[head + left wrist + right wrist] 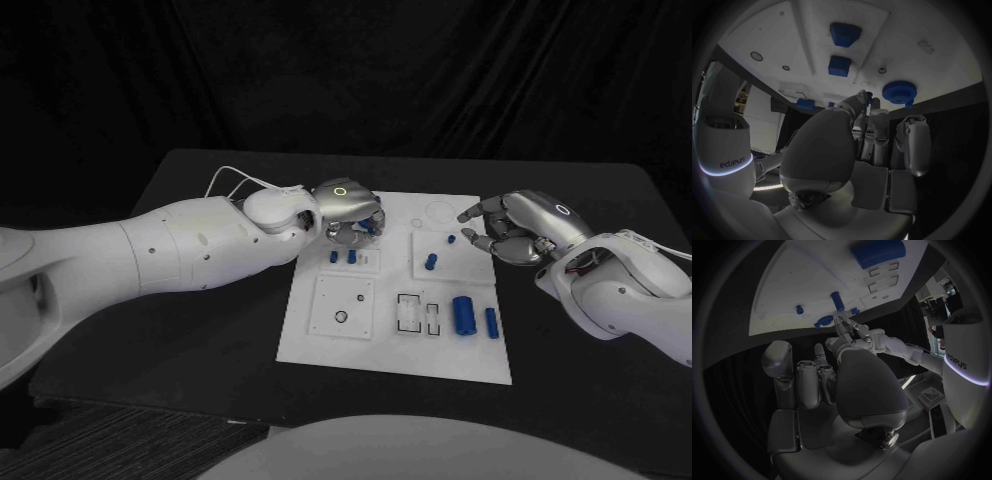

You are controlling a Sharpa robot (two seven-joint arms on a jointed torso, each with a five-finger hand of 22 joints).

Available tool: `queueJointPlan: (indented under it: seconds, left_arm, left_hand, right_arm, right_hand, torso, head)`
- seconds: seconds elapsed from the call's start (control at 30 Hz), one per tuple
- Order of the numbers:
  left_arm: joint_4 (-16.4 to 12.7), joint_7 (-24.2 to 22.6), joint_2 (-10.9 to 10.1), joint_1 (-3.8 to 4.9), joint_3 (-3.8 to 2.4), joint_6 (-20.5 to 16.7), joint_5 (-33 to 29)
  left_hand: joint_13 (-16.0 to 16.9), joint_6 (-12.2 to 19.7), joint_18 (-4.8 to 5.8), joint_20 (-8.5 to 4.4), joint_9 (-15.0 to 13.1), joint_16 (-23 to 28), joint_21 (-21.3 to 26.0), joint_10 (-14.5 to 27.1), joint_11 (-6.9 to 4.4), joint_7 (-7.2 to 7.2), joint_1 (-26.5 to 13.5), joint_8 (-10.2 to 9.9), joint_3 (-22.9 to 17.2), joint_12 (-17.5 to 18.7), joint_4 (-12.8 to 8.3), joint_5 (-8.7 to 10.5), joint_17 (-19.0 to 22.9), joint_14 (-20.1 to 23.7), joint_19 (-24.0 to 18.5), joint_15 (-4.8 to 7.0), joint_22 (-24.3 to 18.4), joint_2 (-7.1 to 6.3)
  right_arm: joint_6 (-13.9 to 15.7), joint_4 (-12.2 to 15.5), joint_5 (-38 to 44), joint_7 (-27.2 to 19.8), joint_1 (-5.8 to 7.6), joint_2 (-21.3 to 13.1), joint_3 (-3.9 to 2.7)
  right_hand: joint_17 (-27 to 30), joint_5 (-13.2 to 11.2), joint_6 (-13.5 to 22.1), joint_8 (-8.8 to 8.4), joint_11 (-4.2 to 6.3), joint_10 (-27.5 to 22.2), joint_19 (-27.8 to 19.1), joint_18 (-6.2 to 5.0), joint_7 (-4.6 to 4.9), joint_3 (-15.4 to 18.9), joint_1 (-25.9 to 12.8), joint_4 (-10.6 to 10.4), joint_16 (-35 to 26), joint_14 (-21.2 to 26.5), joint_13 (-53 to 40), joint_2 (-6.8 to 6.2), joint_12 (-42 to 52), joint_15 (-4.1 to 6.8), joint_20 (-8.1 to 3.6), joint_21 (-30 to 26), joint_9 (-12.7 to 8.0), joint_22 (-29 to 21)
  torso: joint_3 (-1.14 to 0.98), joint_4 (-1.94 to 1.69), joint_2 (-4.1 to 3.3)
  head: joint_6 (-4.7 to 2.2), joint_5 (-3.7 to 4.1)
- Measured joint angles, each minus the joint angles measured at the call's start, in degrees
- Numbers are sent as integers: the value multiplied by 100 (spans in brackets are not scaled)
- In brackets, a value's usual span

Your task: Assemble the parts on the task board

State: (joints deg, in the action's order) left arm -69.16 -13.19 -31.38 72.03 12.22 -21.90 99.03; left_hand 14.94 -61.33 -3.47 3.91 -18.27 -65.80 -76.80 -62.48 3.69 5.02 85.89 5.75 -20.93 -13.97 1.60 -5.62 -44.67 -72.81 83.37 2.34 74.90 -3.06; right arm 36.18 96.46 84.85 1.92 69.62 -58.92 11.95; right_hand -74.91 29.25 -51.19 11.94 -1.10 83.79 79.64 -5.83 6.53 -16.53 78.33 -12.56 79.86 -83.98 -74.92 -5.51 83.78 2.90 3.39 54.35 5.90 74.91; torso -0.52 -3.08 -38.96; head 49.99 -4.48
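Reaching in from the left edge of the head view, the robot's left silver hand (346,208) hangs over the far left corner of the flat white task board (335,345), its fingers pointing down over a round blue toothed gear (369,227) that sits on the board there; in the left wrist view the same hand (870,135) has its fingertips (867,96) right beside the blue gear (899,92), but whether they actually pinch it or merely touch it I cannot tell; two small blue block-like parts (342,257) stand just nearer the robot than the gear, and in the left wrist view they appear as two blue squares (841,50) on the white plate (942,40); the right silver hand (512,230) hovers at the board's far right edge, fingers curled partly inward with nothing seen in them, apart from the board's surface; a short blue peg (431,262) stands just beside it on the board; nearer the robot, a large blue cylinder (464,315) lies on its side with a thinner blue rod (492,322) next to it, both beside two outlined rectangular slots (420,313); a square white panel with a small round hole (343,306) lies left of those slots; the board rests on the black table (202,300).
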Motion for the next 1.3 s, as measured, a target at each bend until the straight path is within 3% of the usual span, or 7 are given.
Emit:
queueJointPlan:
  seconds: [0.23, 0.47, 0.63, 0.87, 1.3]
  left_arm:
    - [-512, 1, -450, 317, -11, -6, -37]
    - [-690, -7, -720, 399, -5, 236, -96]
    - [-686, -9, -816, 409, -4, 415, -122]
    - [-571, -7, -795, 400, -3, 606, -144]
    - [-292, 126, -585, 193, -1, 668, -159]
  left_hand:
    - [-200, 33, -1, 0, 85, 169, 173, -124, -168, -33, 23, -110, -5, 410, 146, 180, 223, 126, -45, -19, 4, -22]
    - [-249, -10, -2, 20, 86, 197, 197, -201, -184, -31, 23, -110, 20, 454, 198, 231, 258, 126, -65, -19, 4, -22]
    - [-267, -10, -2, -1, 86, 236, 228, -213, -196, -31, 23, -110, 20, 486, 198, 232, 316, 167, -86, -19, 4, -22]
    - [-282, -10, -3, 20, 94, 280, 273, -233, -216, -31, 22, -110, 37, 535, 245, 235, 368, 208, -106, -19, 3, -23]
    - [-315, -9, -3, 20, 106, 315, 302, -269, -214, -31, 22, -110, 37, 562, 245, 247, 406, 239, -106, -28, 3, -23]
  right_arm:
    - [-16, 6, -10, 2, -1, -15, 0]
    - [-38, 3, -20, 2, -2, -8, 0]
    - [-56, -4, -26, 2, -15, -5, 0]
    - [-85, -16, -31, 0, -54, 17, 0]
    - [-104, -36, -34, -4, -74, 26, 0]
  right_hand:
    - [0, 0, -20, 0, 0, 0, 0, -1, 20, -16, 0, 16, 0, 0, 0, 0, 0, 0, 0, 0, -5, 0]
    - [0, 0, -20, 0, 0, 0, 0, 0, 20, -16, 0, 16, -22, 0, 0, 0, 0, 0, 0, 0, -4, -1]
    - [0, 0, -20, 0, 0, 0, 0, 0, 20, -16, 0, 16, -22, 0, 1, 0, 0, 0, 0, 0, -4, -1]
    - [0, 0, -20, 0, 0, 0, 0, 0, 20, -16, 0, 16, -22, 0, 1, 0, -23, 0, 0, -22, -4, -1]
    - [0, 0, -20, 0, 0, 0, 0, 0, 20, -16, 0, 16, -22, 0, 1, 0, -23, 0, 0, -22, -7, 3]
  torso:
    - [2, -1, 0]
    - [3, -3, 0]
    - [-3, -2, 0]
    - [-2, -7, 4]
    - [9, -4, 12]
  head:
    - [0, -14]
    - [0, -17]
    - [0, -22]
    - [0, -43]
    - [0, -34]
